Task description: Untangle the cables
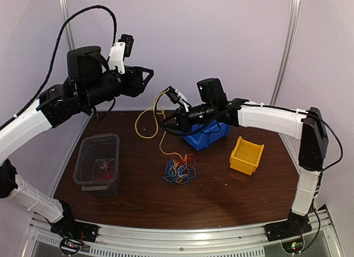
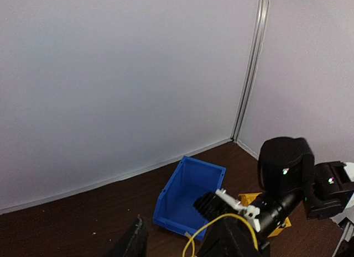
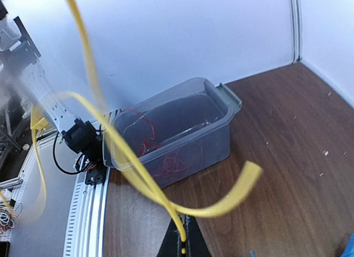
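The table (image 1: 221,196) looks like dark, smooth wood with a faint sheen, the grey tub (image 1: 99,137) at nine o'clock translucent matt plastic, the blue bin (image 1: 202,140) and yellow bin (image 1: 243,163) towards three opaque glossy plastic, the cables (image 1: 178,171) thin and plastic-coated, the front rail (image 1: 182,240) ribbed bare metal.

Yellow cable (image 3: 128,157), tangle (image 1: 180,169) (red, blue, orange), blue bin (image 1: 207,136), yellow bin (image 1: 246,155), grey tub (image 1: 102,185), brown table (image 1: 221,190)

the left gripper (image 2: 178,235) is cut by the bottom edge of its wrist view, the yellow bin (image 2: 247,199) there is mostly hidden behind the right arm (image 2: 282,168), the yellow cable (image 3: 127,157) is blurred close to the right wrist lens and runs off the top edge, and the strands of the tangle (image 1: 180,169) seen from above are too fine to trace.
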`<state>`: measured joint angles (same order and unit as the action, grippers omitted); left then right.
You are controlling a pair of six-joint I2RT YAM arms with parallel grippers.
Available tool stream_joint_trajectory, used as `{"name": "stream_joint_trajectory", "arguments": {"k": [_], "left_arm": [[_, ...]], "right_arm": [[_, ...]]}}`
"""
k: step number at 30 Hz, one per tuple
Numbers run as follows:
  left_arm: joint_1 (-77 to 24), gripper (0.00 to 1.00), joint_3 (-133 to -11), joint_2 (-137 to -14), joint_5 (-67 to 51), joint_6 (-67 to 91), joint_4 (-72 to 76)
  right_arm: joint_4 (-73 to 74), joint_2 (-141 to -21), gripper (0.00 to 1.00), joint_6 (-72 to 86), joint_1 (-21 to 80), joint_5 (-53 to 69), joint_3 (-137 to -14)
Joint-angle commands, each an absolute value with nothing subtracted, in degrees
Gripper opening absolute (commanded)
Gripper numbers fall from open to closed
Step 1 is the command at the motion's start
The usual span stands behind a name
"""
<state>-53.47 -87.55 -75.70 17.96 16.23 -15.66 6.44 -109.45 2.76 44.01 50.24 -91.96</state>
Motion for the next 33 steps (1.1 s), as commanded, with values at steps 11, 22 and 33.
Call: {"name": "stream_joint_trajectory", "arguments": {"k": [11,22,33], "left_arm": [[-53.61,0.64,-68.56,-65.41,17.7,21.29,-18.1],[-53.61,0.67,-58.63,-67.31,5.76,17.06,-11.66],[-54.86,0.67,-53.38,-71.78,2.86,13.09,-4.18]], "right_arm": [[15.28,-102.97,0.0,-3.44,40.27,45.43,-108.09],[16.5,-102.8,0.0,-2.97,39.44,43.69,-115.83],[16.93,-102.05,0.0,-2.87,38.03,42.98,-118.89]]}}
